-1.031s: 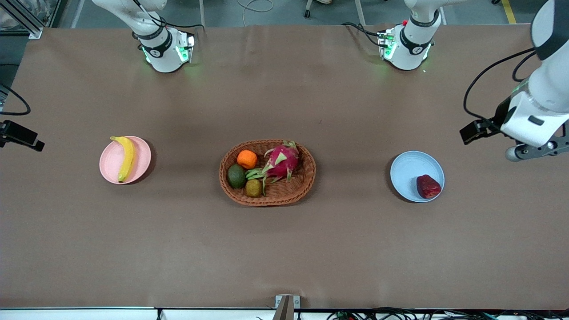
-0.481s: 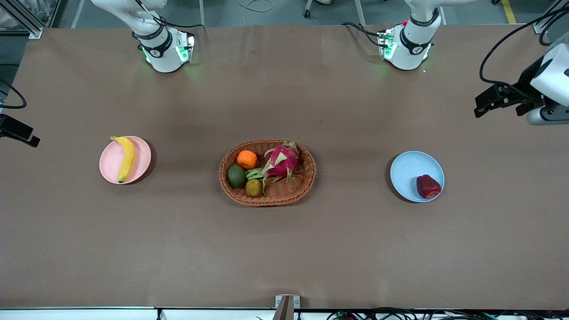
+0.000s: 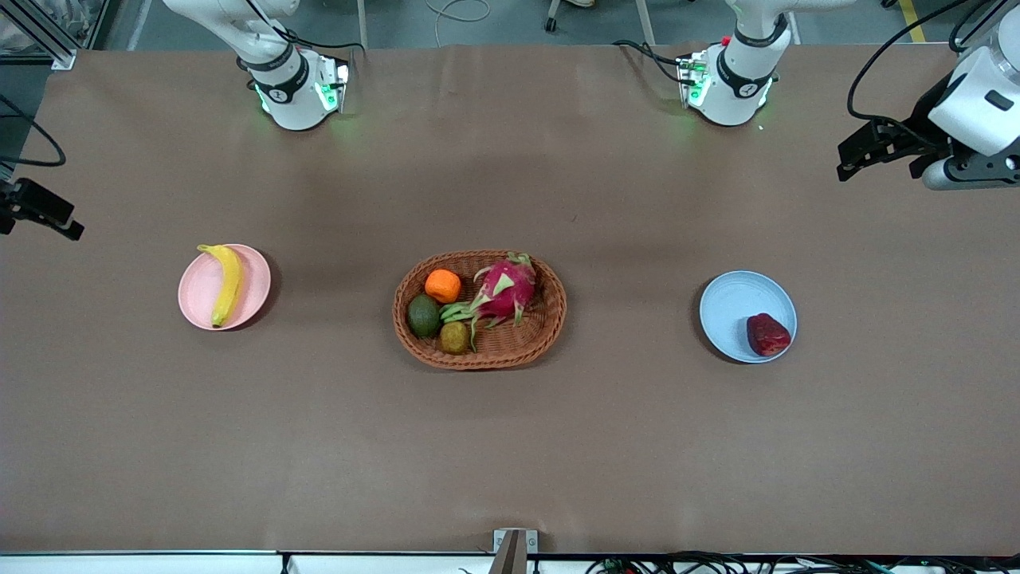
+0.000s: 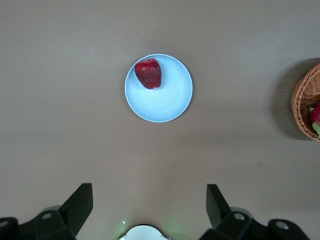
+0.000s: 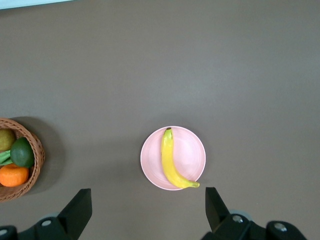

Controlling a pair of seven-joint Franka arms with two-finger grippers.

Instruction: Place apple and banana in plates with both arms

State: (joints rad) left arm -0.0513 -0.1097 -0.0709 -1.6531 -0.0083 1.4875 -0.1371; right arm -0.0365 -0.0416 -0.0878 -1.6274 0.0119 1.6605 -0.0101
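Observation:
The yellow banana [image 3: 225, 284] lies on the pink plate [image 3: 198, 301] toward the right arm's end of the table; both show in the right wrist view, banana [image 5: 171, 161] on plate [image 5: 192, 150]. The dark red apple [image 3: 768, 334] sits on the blue plate [image 3: 729, 303] toward the left arm's end, also in the left wrist view, apple [image 4: 148, 73] on plate [image 4: 170, 100]. My left gripper [image 4: 150, 207] is open, empty and high over bare table. My right gripper [image 5: 147, 210] is open, empty and high over bare table beside the pink plate.
A brown wicker basket [image 3: 551, 319] stands mid-table between the plates, holding a dragon fruit [image 3: 506, 291], an orange [image 3: 442, 285], a green avocado [image 3: 424, 316] and a brownish fruit [image 3: 455, 337]. The arm bases stand along the table's edge farthest from the front camera.
The left arm's hand has risen and drawn away from the blue plate toward the base side. The right arm's hand has shifted slightly the same way. The fruits have not moved.

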